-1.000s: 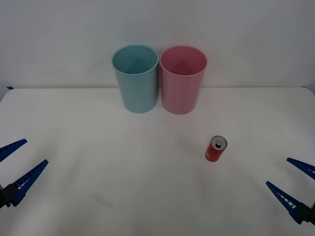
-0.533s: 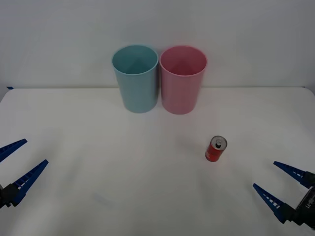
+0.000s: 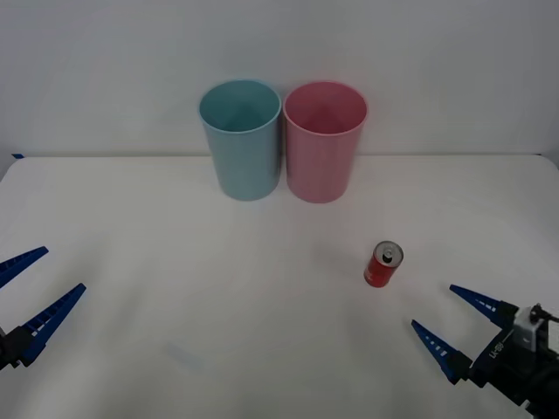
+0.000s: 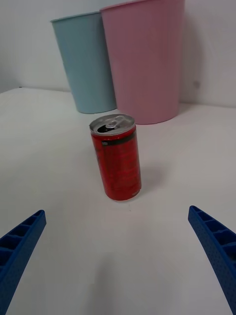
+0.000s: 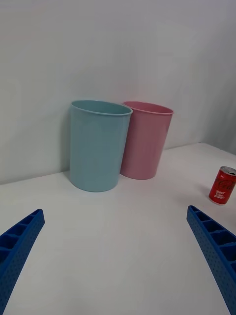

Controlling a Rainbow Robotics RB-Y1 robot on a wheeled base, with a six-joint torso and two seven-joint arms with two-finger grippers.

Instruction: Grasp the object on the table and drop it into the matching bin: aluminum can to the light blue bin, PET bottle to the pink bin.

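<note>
Small red aluminum can (image 3: 383,264) with silver lid and pull tab stands upright on the wide plain white table (image 3: 218,288), alone and untouched. Landmark for everything below.

Beyond the can, toward the back wall: tall pink plastic cup-shaped bin (image 3: 324,140), and touching or just beside it, on its left, the tall pale teal-blue plastic bin (image 3: 241,136). Both upright, mouths open, well apart from the can.

Right gripper (image 3: 454,322): near the can on the robot's side, a little to the right, blue ribbed fingers spread wide, grasping nothing. Wrist view has the can framed between the two fingers. Left gripper (image 3: 33,290): well apart from the can at the table's left edge, also spread and empty, idle.

Handling, judged: light, rigid cylinder, thin-walled, so it may dent under a hard squeeze. Smooth painted side likely slick; narrow base could tip if nudged off-centre. Best taken across mid-body, below the lid rim.

Surface flat, matte white, bare around the can. Plain pale wall behind the bins.
</note>
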